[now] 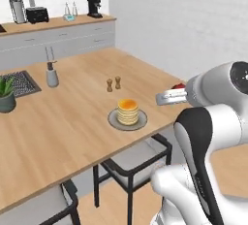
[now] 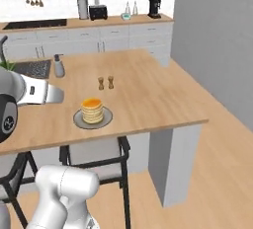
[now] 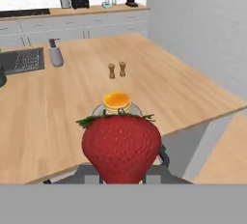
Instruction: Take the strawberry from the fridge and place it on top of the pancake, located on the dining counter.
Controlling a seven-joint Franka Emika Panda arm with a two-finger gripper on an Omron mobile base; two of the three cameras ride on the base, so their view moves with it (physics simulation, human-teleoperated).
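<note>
- The desk (image 1: 72,122), a long slab of light-brown wood with a smooth grained top, is seen stretching ahead of the arm; dark-framed, grey-seated chairs (image 1: 133,163) are tucked under its near edge.
- The pancake (image 1: 128,111), a short stack of round golden-tan discs on a flat grey plate (image 1: 114,120), is set near that edge, with the salt and pepper shakers (image 1: 113,84) standing just behind it.
- The fingers (image 3: 120,172) are seen closed narrowly on the strawberry (image 3: 121,148), a rounded red berry with a pitted skin and green leafy cap, held in the air short of the desk edge and well apart from the stack.
- A miss is judged the main risk: the berry is round and the stack top small, so a release made off-centre or from too high could let it roll onto the plate or the desk.
- A slip in the narrow hold during the reach is also judged possible.
</note>
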